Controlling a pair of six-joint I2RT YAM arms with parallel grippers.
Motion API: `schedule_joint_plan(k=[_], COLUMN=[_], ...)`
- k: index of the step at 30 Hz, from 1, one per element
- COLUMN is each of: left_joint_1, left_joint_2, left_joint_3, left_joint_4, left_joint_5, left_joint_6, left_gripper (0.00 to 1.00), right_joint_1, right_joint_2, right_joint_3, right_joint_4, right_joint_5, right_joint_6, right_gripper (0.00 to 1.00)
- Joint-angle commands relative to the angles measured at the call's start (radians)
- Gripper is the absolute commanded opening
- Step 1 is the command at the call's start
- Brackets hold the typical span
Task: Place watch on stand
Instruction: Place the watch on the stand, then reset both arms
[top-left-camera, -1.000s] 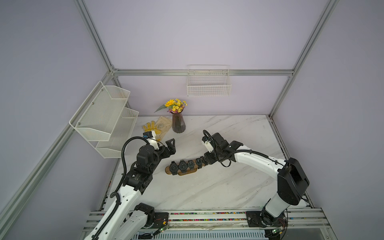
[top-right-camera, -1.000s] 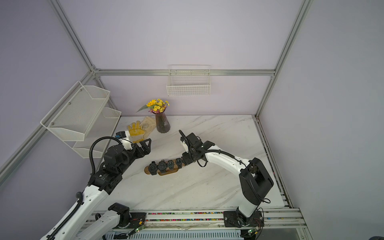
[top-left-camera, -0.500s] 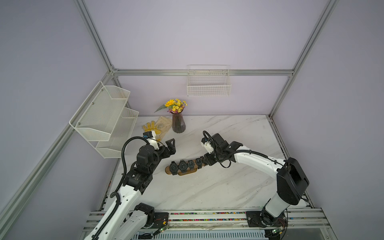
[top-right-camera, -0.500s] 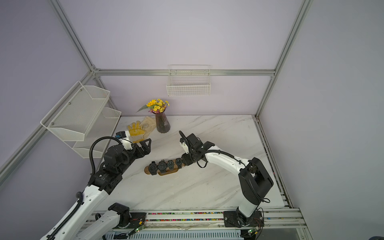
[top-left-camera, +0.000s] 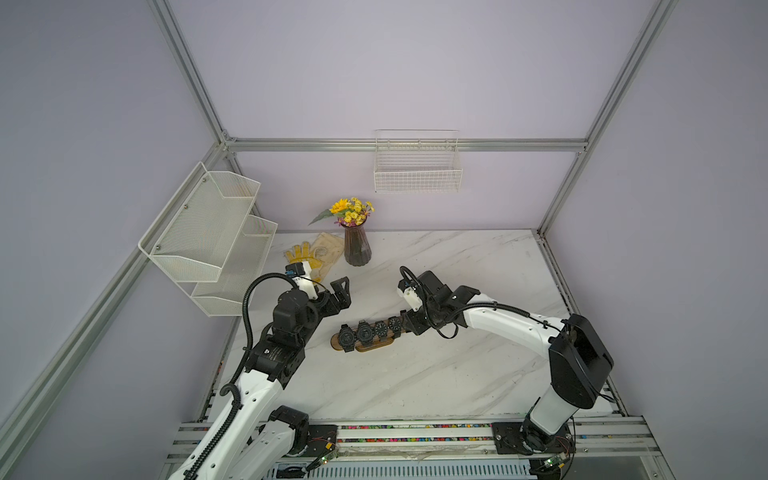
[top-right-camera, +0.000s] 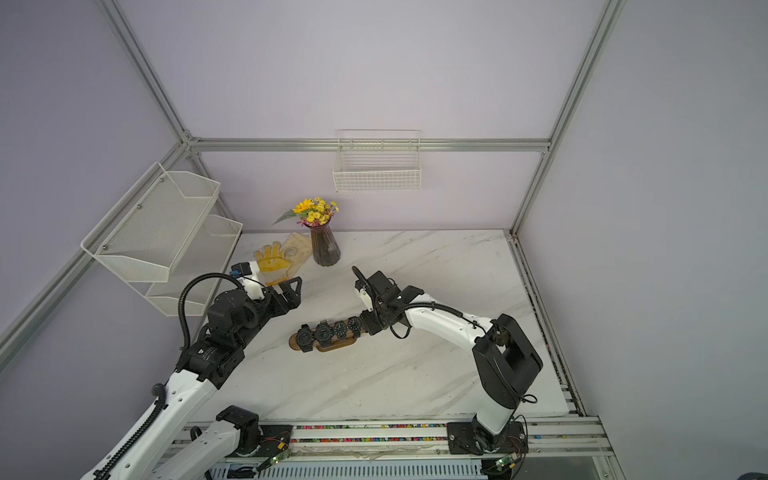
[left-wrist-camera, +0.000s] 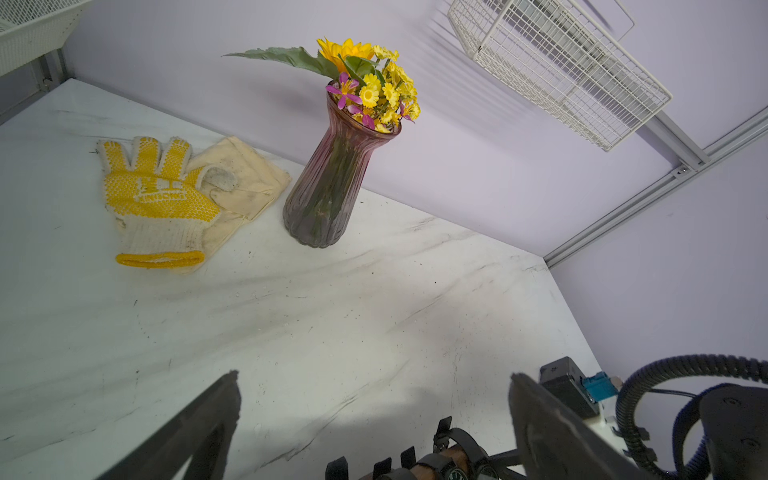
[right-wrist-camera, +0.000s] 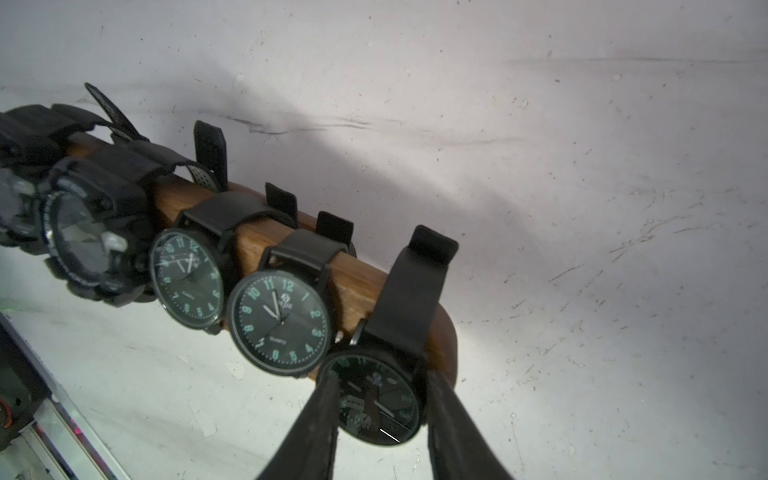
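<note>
The stand is a brown wooden bar lying mid-table, with several black watches strapped round it. My right gripper sits at the bar's right end. In the right wrist view its fingers are on both sides of the dial of the last watch, and the right gripper is partly open. That watch's strap loops over the rounded end of the stand. My left gripper hovers open and empty behind the stand's left end.
A purple vase of yellow flowers stands at the back. Beside it lie a yellow glove and a cream cloth. A white mesh shelf rack hangs on the left wall. A wire basket hangs on the back wall.
</note>
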Motion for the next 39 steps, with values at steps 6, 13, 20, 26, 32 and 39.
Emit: schedule_joint_plan(k=[6,13,20,26,32,39], left_joint_1=[0.007,0.009,0.014,0.022,0.103,0.196], left_joint_2=[-0.004,0.002,0.031,0.064,0.230,0.395], left_joint_3=[-0.028,-0.027,-0.014,-0.051,-0.109,-0.210], left_joint_4=[0.012,0.001,-0.013,0.055,0.303,0.616], left_joint_5=[0.001,0.004,-0.064,-0.559,-0.691,-0.491], left_joint_6=[0.029,0.060,0.102,0.125,0.304,0.555], left_gripper=[1.00,1.00,1.00,1.00,1.00,1.00], right_joint_1=[0.003,-0.019,-0.040,-0.204,-0.339,-0.482], right_joint_2=[-0.028,-0.061,-0.100,-0.198,-0.239,-0.219], right_joint_3=[0.018,0.030,0.050,0.021,-0.154,-0.407], right_joint_4=[-0.005,-0.009,0.003,0.163,0.470,0.746], right_joint_5=[0.023,0.049,0.126,0.264,0.540,0.612], right_joint_6=[0.001,-0.005,-0.014,0.025,0.036,0.067], right_gripper=[0.45,0.51,0.56,0.63,0.85,0.92])
